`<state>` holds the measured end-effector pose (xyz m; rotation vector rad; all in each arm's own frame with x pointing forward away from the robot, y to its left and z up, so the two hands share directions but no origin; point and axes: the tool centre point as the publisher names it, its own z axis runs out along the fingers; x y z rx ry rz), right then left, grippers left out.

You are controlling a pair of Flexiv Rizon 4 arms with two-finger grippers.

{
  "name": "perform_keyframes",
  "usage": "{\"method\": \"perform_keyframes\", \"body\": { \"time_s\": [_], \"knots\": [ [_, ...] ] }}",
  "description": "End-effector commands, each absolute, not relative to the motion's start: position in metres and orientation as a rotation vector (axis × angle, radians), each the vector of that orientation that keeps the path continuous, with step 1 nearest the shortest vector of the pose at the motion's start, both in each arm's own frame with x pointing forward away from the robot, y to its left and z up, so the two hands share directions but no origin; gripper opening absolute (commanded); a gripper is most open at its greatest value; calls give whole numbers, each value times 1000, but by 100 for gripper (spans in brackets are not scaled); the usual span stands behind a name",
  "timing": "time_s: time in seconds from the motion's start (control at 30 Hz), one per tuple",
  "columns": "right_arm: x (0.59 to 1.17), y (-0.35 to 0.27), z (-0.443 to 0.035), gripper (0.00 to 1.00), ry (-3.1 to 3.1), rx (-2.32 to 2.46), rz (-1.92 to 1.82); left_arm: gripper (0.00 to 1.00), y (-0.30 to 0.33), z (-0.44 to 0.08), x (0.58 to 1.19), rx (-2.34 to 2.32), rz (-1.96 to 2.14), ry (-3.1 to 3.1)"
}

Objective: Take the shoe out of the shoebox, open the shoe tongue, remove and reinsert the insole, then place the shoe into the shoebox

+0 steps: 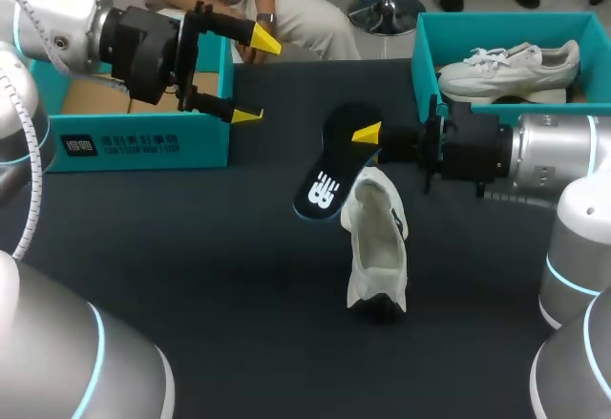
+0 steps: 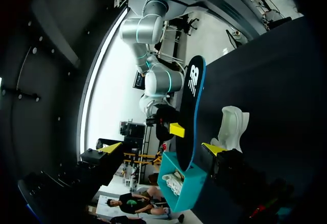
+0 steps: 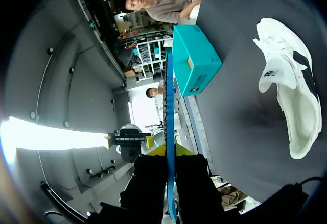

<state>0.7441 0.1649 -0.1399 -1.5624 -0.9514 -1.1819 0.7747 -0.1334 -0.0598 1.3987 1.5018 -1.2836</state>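
Both jaws wide apart, the left gripper (image 1: 256,77) hovers empty beside the left shoebox (image 1: 143,142). Mid-table, the right gripper (image 1: 368,140) pinches the black insole (image 1: 329,178) near the white shoe (image 1: 377,242), which rests on the dark table (image 1: 191,266). The right shoebox (image 1: 428,56) holds a second shoe (image 1: 511,66).

The left arm (image 1: 57,23) comes in from the far left corner and is held level above the table, its wrist pointing toward the middle. The left gripper (image 1: 253,77) has its two yellow-tipped fingers spread wide with nothing between them. The right arm (image 1: 554,152) reaches in level from the right, and the right gripper (image 1: 368,136) is clamped from both sides on the edge of the insole (image 1: 329,176).
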Motion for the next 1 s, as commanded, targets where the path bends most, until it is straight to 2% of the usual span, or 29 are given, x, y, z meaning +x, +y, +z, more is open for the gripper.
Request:
{"method": "perform_keyframes", "body": {
  "time_s": [0.03, 0.57, 1.0],
  "knots": [
    [744, 166, -140, 0, -950, -1565, -1183, 100, -134, -61, 774, 1395, -1283, 1499],
    [744, 166, -140, 0, -950, -1565, -1183, 100, -130, -86, 775, 1361, -1331, 1417],
    [744, 166, -140, 0, -950, -1565, -1183, 100, -170, -118, 779, 1308, -1368, 1439]
  ]
}}
